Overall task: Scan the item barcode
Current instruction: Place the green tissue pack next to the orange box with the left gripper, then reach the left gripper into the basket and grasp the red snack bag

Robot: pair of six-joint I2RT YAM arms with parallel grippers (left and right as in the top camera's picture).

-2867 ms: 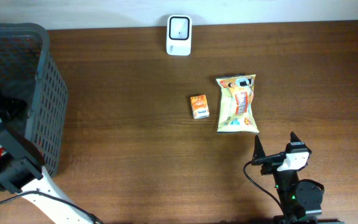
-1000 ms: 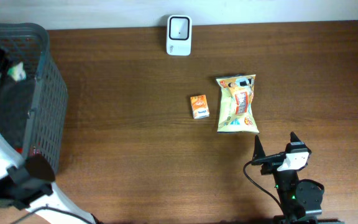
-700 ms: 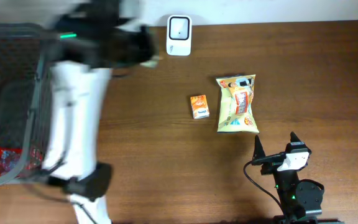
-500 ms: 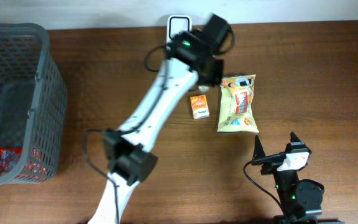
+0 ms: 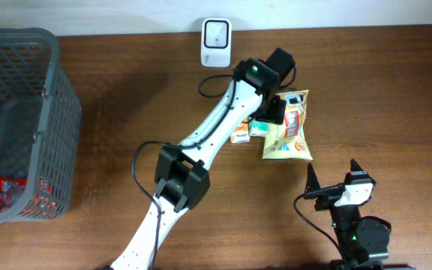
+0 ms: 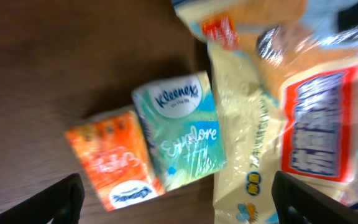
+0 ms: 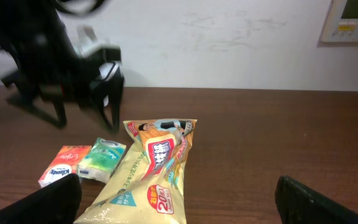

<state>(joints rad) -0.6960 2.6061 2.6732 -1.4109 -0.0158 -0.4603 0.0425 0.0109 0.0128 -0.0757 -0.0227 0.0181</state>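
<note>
Left wrist view: crowded grab risk

Left gripper point(image 6: 179, 193) hangs wide open and empty over the tissue pack point(image 6: 182, 140), which lies squeezed between orange pack point(image 6: 114, 158) and snack bag point(image 6: 291, 124). Closing here may catch a neighbour, so the wrong barcode gets scanned.

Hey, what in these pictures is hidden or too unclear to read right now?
- Overhead: the left arm covers most of the Kleenex pack and part of the orange pack.
- Left wrist: the snack bag is blurred and cut off by the right edge.
- Overhead: the red item in the basket is too small to identify.
- No barcode shows in any view.
</note>
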